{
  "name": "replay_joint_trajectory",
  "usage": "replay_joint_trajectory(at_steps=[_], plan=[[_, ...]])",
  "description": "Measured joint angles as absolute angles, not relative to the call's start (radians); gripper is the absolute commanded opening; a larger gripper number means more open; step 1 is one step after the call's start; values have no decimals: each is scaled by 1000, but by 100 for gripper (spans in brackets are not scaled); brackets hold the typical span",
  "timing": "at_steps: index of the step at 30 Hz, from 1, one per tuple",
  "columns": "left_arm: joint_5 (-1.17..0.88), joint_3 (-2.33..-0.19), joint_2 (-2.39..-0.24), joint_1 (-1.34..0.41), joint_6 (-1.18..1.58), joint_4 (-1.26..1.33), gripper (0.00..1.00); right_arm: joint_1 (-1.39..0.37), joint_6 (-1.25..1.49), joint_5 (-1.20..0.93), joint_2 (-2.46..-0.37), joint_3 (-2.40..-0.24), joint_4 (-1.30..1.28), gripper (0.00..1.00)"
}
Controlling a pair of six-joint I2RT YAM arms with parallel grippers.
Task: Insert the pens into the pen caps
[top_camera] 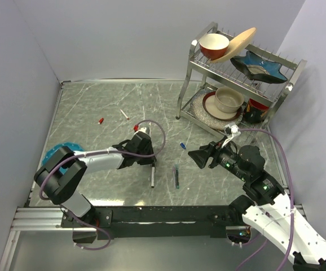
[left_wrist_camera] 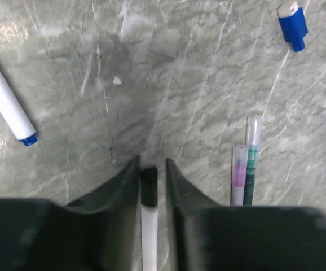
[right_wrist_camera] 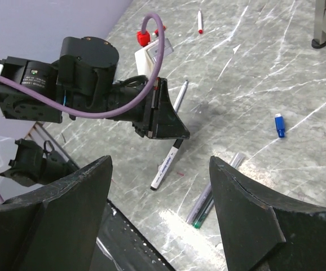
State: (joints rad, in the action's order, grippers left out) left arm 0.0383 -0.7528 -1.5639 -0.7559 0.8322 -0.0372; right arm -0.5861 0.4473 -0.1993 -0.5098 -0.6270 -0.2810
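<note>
Now, nearest the bases, the left claw hangs low over the table, its fingers narrowly flanking a white pen whose black end sits just inside the tips. The barrel runs back between them, so the claw is lined up along the pen. A sliver of table shows on one side, and we cannot tell whether the fingers pinch or only bracket it. That black end may be a cap already seated; we are not sure.

Just beside it, a pink pen and a teal pen lie side by side, uncapped, within either arm's reach. The right claw hovers beyond them, spread wide and empty, facing the left one. We judge it free to fetch a cap.

Further out lies the blue cap, apart from every pen, and a blue-tipped pen on the other side. Far back rest a red-tipped pen and a red cap, near each other but unjoined. The rack stands behind.
</note>
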Motion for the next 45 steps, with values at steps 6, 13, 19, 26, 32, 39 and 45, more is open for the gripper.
replay_joint_trajectory(at_steps=[6, 13, 19, 26, 32, 39, 45], plan=[[77, -783, -1560, -756, 836, -86, 42, -586, 443, -183, -509, -627, -281, 76], [170, -884, -1521, -695, 832, -189, 42, -586, 444, -182, -486, -627, -281, 75], [204, -890, -1530, -611, 832, -223, 41, -586, 443, -184, -474, -627, -281, 73], [208, -899, -1624, -582, 822, -237, 40, -586, 443, -189, -471, -627, -281, 72], [208, -941, -1691, -569, 804, -258, 33, -586, 439, -192, -471, -627, -281, 70], [210, -971, -1720, -564, 794, -268, 17, -586, 437, -192, -468, -627, -281, 70], [211, -1024, -1751, -564, 780, -329, 15, -586, 440, -195, -467, -627, -280, 70]])
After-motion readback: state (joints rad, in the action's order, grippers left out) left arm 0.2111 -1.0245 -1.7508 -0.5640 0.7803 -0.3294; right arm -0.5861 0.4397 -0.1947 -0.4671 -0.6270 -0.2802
